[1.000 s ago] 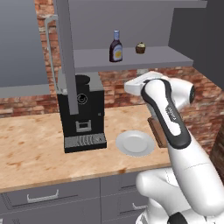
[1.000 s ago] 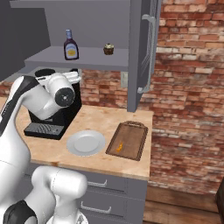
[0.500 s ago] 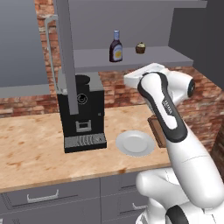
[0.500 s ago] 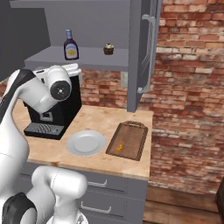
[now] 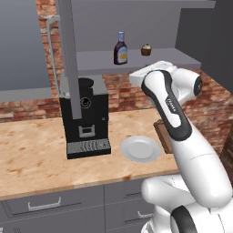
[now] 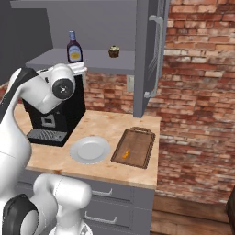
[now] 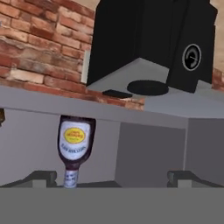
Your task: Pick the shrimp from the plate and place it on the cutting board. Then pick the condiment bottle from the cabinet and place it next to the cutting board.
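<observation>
Hand view looks along the open gripper (image 7: pixel 112 177) at the cabinet, upside down: the condiment bottle (image 7: pixel 75 146) hangs cap-downward in this rolled picture, near one fingertip (image 7: pixel 41 178), and the jaws stand wide with nothing between them. Below the cabinet shelf sits the black coffee machine (image 7: pixel 151 41) against the brick wall. Right base view gives what the hand camera misses: the shrimp (image 6: pixel 125 154) lying on the cutting board (image 6: pixel 134 147), beside the bare plate (image 6: pixel 90 149) on the surface. Left base view shows the bottle upright on the cabinet (image 5: pixel 136 60) shelf, well apart from a small cupcake (image 5: pixel 145 49) (the arm covers most of the board there, and the shrimp with it)
</observation>
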Motion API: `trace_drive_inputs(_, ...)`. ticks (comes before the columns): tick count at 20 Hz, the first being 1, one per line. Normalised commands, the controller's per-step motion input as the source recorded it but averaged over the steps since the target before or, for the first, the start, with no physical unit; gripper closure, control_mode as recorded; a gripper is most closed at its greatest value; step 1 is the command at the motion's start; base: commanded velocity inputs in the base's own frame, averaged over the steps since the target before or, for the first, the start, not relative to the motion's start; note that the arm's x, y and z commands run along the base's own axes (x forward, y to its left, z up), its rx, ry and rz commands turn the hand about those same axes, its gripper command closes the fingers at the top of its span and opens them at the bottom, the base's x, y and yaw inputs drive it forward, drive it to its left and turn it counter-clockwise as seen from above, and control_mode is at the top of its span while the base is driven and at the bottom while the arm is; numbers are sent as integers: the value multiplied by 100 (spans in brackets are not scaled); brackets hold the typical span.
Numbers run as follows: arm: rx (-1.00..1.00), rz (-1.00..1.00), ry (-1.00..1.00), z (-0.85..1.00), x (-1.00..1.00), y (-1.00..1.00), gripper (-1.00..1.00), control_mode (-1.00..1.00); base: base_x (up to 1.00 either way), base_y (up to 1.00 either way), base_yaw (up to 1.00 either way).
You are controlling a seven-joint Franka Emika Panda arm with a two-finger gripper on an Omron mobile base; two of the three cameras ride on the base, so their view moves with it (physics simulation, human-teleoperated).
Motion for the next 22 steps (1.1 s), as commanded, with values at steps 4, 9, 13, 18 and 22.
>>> trace_drive_inputs(4,3,-6,8,27,0,0,-100,-100,0,0,0)
trace_drive_inputs(9,5,-4,10,28,0,0,-100,-100,0,0,0)
trace_drive_inputs(13,5,-3,10,29,0,0,-100,-100,0,0,0)
trace_drive_inputs(18,5,-3,9,32,0,0,-100,-100,0,0,0)
trace_drive_inputs(22,4,-4,6,38,0,3,-100,-100,0,0,0)
